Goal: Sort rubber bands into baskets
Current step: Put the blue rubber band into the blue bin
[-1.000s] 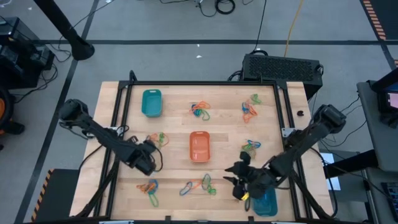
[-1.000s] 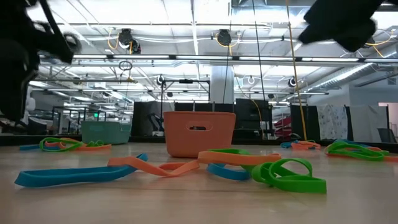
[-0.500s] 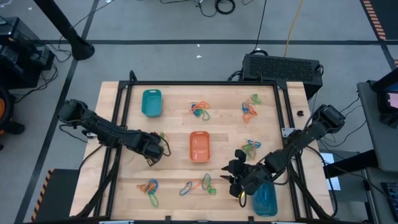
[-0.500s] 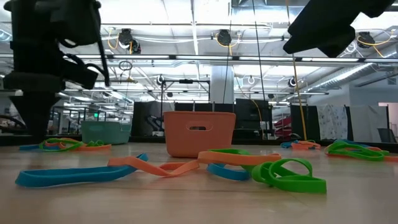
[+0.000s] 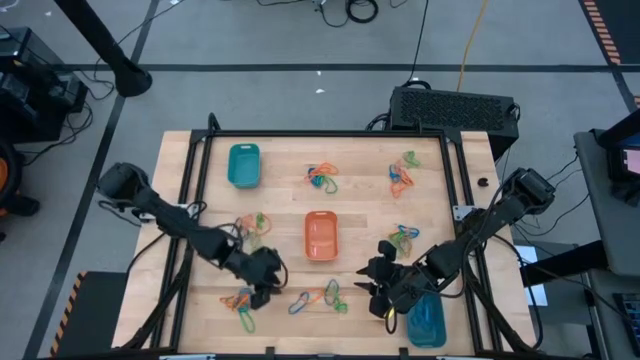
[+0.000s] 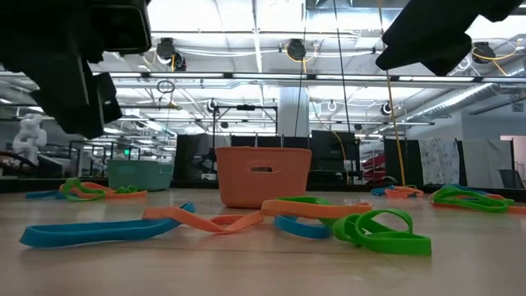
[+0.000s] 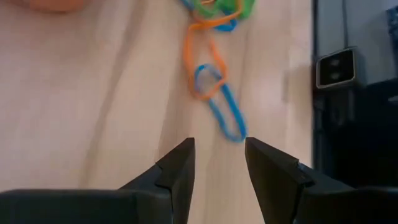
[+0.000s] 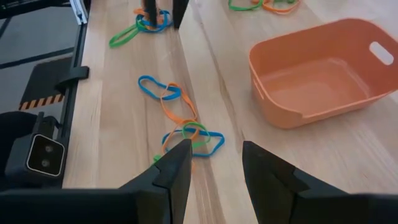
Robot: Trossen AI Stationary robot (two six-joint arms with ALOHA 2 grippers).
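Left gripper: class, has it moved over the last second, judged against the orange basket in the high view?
Yes. The left gripper has swung toward the table's near edge, now below the orange basket beside near-edge rubber bands.

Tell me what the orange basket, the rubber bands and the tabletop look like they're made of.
Orange basket: apparently moulded plastic, matte, with smooth rounded walls and a cut-out handle slot.
Rubber bands: look like soft elastic rubber; thin flat loops lying limp and twisted, in solid orange, green and blue.
Tabletop: seemingly light wood with visible grain and plank lines; whether solid or laminate is unclear.
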